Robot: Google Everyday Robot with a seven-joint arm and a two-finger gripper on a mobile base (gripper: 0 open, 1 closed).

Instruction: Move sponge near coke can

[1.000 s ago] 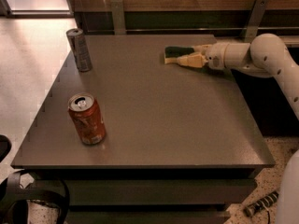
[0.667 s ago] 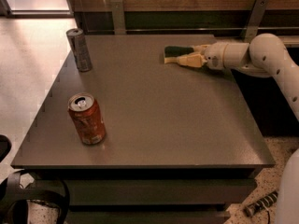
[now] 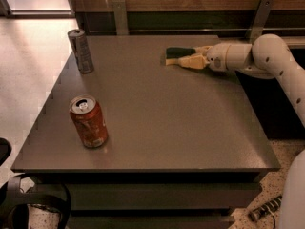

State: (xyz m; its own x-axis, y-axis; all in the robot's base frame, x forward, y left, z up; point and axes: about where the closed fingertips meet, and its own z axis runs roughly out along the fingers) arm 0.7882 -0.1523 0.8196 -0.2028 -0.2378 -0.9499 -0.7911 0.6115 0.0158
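Holding still, the hand pinches the unmoved sponge on the surface, well apart from the coke can.

My end effector reaches in from the right to the sponge, which lies far on the tabletop, right of centre. The coke can stands near and left. A second can stands behind it at the far left.

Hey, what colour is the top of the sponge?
Dark green, in the camera view. The sponge lies at the gripper, far from the coke can.
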